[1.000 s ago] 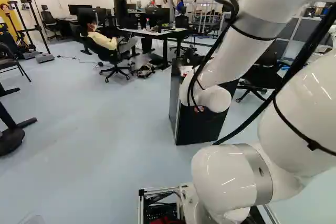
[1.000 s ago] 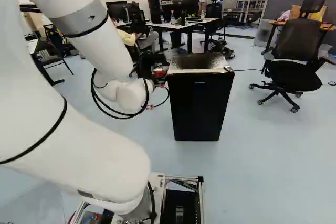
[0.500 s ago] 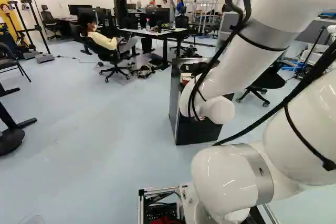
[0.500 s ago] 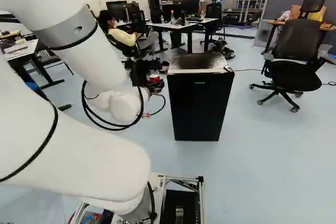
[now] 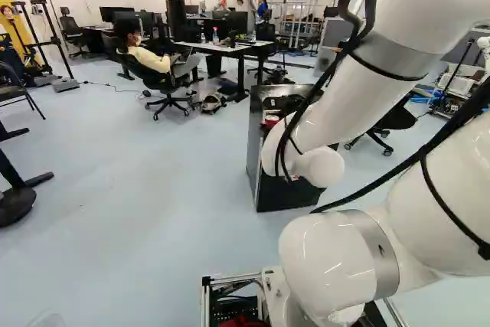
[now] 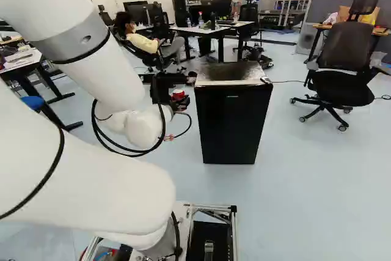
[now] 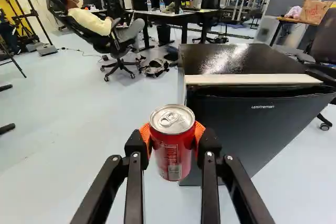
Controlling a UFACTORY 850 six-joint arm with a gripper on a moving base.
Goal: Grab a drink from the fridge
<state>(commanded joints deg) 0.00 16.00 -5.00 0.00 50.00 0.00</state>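
In the right base view my gripper [image 6: 168, 80] is beside the black fridge [image 6: 233, 120], on its left, with the red can [image 6: 178, 95] at its fingers. The wrist view shows the gripper [image 7: 172, 139] shut on the upright can [image 7: 172, 153], an orange pad against each side. Beyond the can stands the fridge [image 7: 252, 121], its shiny top lower than the camera. Its front door looks closed in the right base view. My arm partly covers the fridge [image 5: 264, 155] in the left base view.
A person sits in an office chair [image 7: 97, 32] beyond the gripper. Farther back stands a desk [image 6: 214, 27] with bottles and monitors. An empty black chair [image 6: 342, 68] is right of the fridge in the right base view.
My arm has swung, leftward in the right base view and slightly rightward in the left one, carrying the can with it. More of the gripper and can shows. The base has stayed put.
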